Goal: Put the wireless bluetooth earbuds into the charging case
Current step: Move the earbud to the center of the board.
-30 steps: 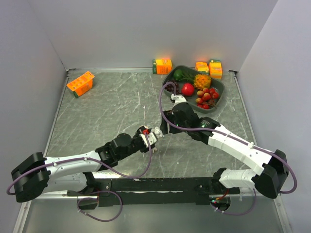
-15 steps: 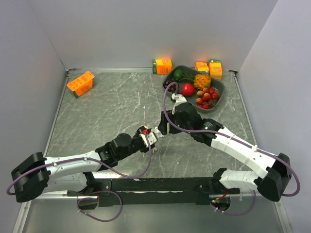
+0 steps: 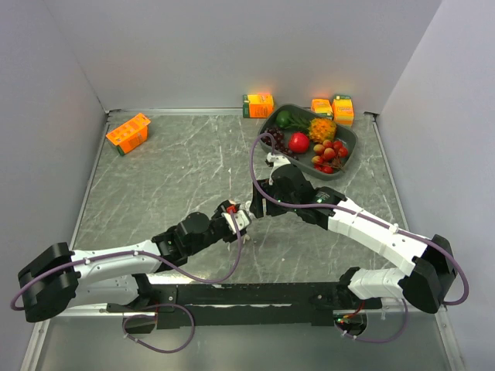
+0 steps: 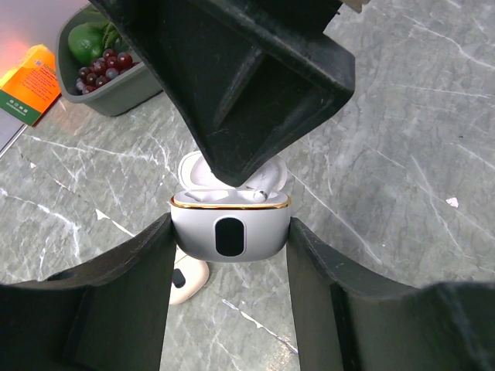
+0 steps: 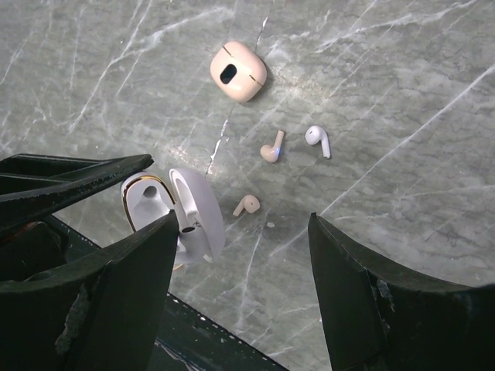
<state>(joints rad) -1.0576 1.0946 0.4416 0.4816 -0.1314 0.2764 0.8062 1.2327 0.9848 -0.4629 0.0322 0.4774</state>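
Observation:
My left gripper [image 4: 230, 232] is shut on a white charging case [image 4: 230, 236] with a gold rim, and its lid stands open. In the top view the left gripper [image 3: 232, 219] holds it at mid-table. My right gripper [image 5: 244, 220] is open and empty, close above and beside the white case [image 5: 174, 212]; it also shows in the top view [image 3: 255, 206]. A small white earbud [image 4: 260, 195] sits in the case. On the table lie two beige earbuds [image 5: 271, 147] [image 5: 247, 205], one white earbud [image 5: 317, 141] and a closed beige case [image 5: 237, 71].
A grey tray [image 3: 349, 145] of toy fruit stands at the back right, with orange cartons [image 3: 257, 104] [image 3: 332, 108] behind it. Another orange carton [image 3: 128, 133] lies at the back left. Grey walls close in the marble tabletop.
The right wrist shifted slightly to the right and then back to the left over the white case. The left arm and the case have stayed still.

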